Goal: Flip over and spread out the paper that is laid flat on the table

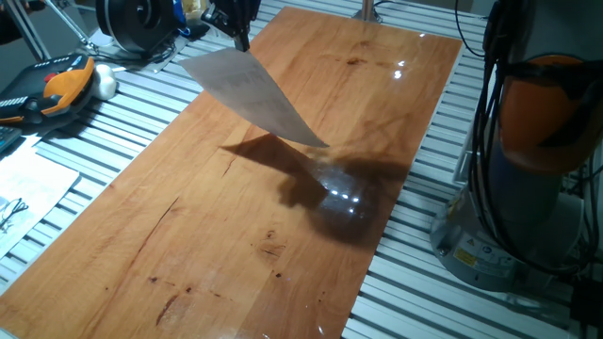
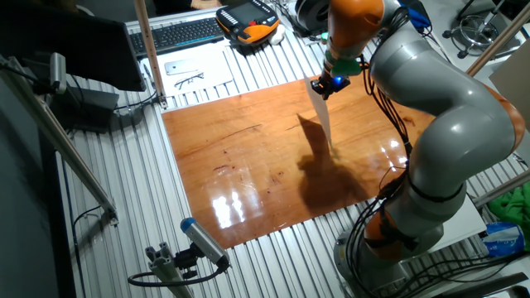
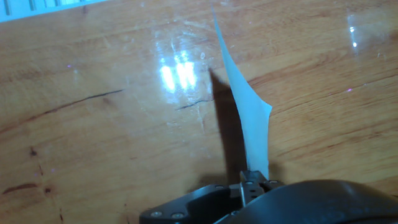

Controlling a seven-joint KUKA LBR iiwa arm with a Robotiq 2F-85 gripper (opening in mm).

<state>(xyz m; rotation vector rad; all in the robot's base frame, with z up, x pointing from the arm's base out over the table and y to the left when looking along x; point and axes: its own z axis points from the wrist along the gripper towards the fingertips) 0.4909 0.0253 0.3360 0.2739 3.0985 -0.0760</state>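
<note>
The paper (image 1: 247,92) is a thin white sheet hanging in the air above the reddish-brown wooden table (image 1: 188,245). My gripper (image 1: 241,36) is shut on the sheet's top corner, high over the far left part of the table. The sheet slopes down to the right and casts a dark shadow on the wood. In the other fixed view the paper (image 2: 322,118) hangs edge-on below the gripper (image 2: 321,86). In the hand view the paper (image 3: 247,121) runs away from the fingertips (image 3: 251,182) as a narrow curved strip over the table (image 3: 93,137).
Grey ribbed slats (image 1: 122,113) surround the table. An orange and black device (image 1: 57,87) and printed sheets (image 1: 24,188) lie at the left. The arm's base (image 1: 528,160) stands at the right. A black reel-like machine and a post (image 2: 149,50) are at the far side.
</note>
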